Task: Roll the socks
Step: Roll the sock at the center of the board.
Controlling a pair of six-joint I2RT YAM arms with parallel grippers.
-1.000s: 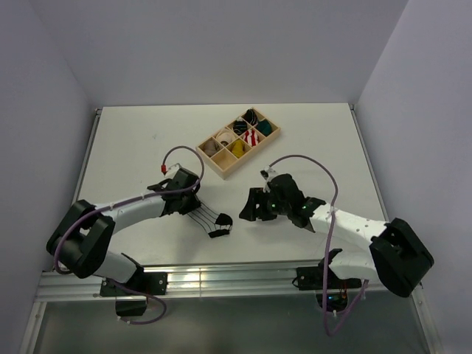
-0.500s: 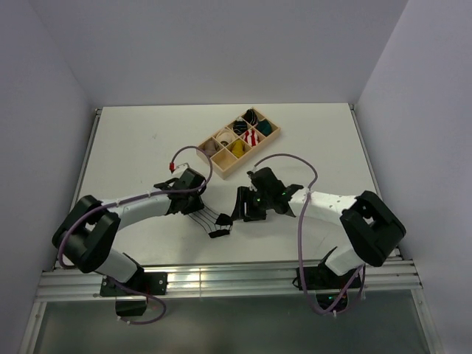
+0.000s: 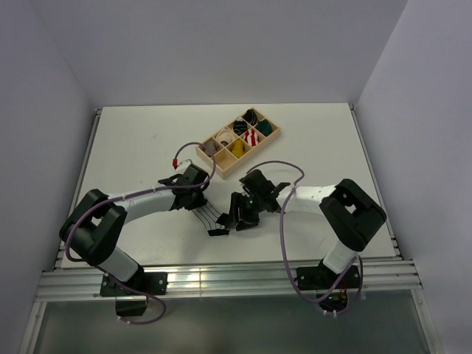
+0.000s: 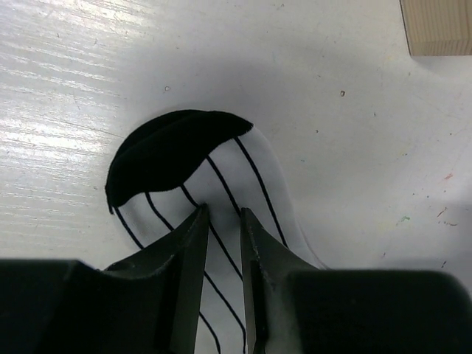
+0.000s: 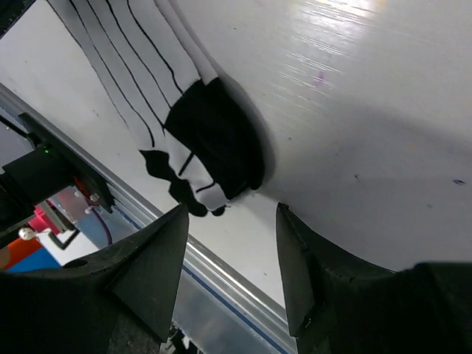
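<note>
The white sock with thin black stripes [image 3: 214, 220] lies flat on the table between the two arms. Its black toe [image 4: 173, 147] shows in the left wrist view, and its black heel and dark end [image 5: 217, 144] in the right wrist view. My left gripper [image 3: 198, 202] [image 4: 223, 215] is pressed down on the sock's striped middle, with the jaws nearly closed on a fold of fabric. My right gripper [image 3: 233, 219] [image 5: 230, 212] is open and empty, just beside the sock's dark end. No loose mustard-yellow sock shows on the table.
A wooden compartment tray [image 3: 221, 169] stands behind the arms and holds several rolled bundles, among them a yellow one [image 3: 237, 148], a red-and-white one [image 3: 251, 137] and a teal one [image 3: 264, 127]. Its corner [image 4: 439, 29] shows in the left wrist view. The table's metal front rail [image 5: 243, 295] lies close below the right gripper.
My right arm has swung left across the table, up to the sock's dark end, with its jaws open. My left gripper has shifted slightly right on the sock.
</note>
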